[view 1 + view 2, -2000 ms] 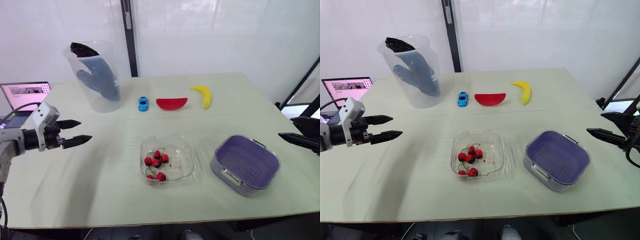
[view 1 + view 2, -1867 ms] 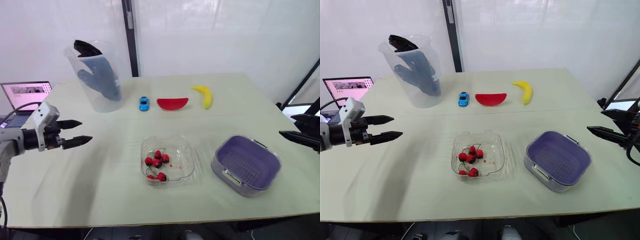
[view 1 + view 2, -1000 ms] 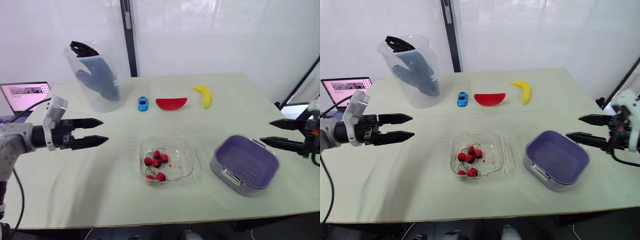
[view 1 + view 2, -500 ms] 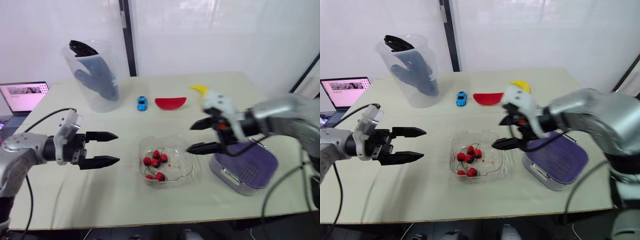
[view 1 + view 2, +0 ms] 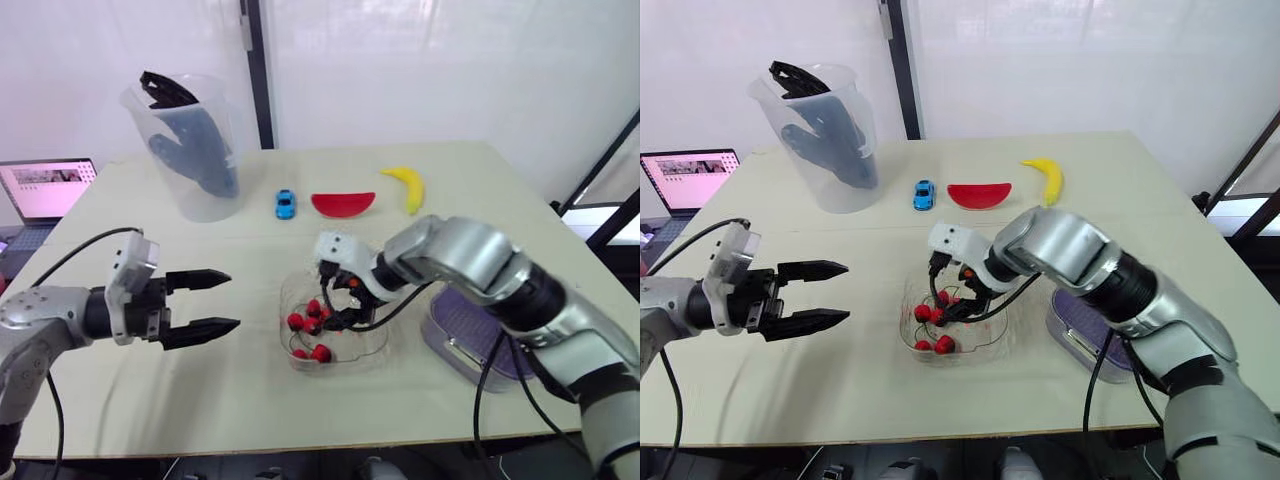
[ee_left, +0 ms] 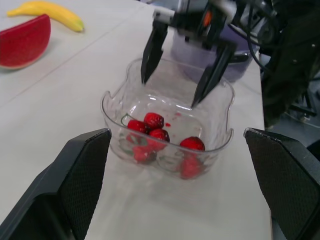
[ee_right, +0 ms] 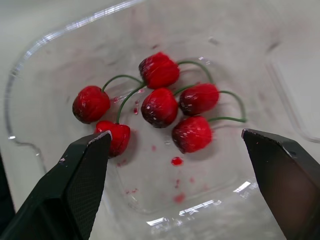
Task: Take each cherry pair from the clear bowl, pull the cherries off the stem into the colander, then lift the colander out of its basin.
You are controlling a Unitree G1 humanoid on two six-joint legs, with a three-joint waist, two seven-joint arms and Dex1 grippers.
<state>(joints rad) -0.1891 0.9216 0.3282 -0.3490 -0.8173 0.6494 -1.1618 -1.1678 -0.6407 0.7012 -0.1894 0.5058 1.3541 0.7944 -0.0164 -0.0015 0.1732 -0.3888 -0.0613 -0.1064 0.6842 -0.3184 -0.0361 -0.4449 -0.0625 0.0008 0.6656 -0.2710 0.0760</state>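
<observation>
Right hand (image 6: 169, 92) down in the clear bowl (image 6: 106, 111), 2 fingers spread wide, nothing gripped. In the right wrist view the fingers straddle the cherries (image 7: 160, 107): 6 red ones on green stems, bunched toward 1 side of the bowl floor, with red specks on the clear plastic beside them. No finger touches a cherry; the fingertips sit at about rim height, 1 close by the far wall and 1 over the bowl's middle. Left hand (image 5: 234, 298) also wide open and empty, hovering over bare bench (image 5: 200, 390) left of the bowl, fingers pointing toward it, with a strip of bare bench between fingertips and the bowl's near wall. Bowl sits mid-bench, nearer the front edge than the back. Purple colander (image 5: 450, 330) in its basin stands just right of the bowl, partly hidden behind the right arm, near the front right corner. Open bench front left and between the bowl and the back row. Back row, well apart from the bowl: clear jug (image 5: 190, 150) with a dark glove inside, blue toy car (image 5: 286, 204), watermelon slice (image 5: 343, 205), banana (image 5: 405, 187). Laptop (image 5: 45, 188) beyond the left edge.
</observation>
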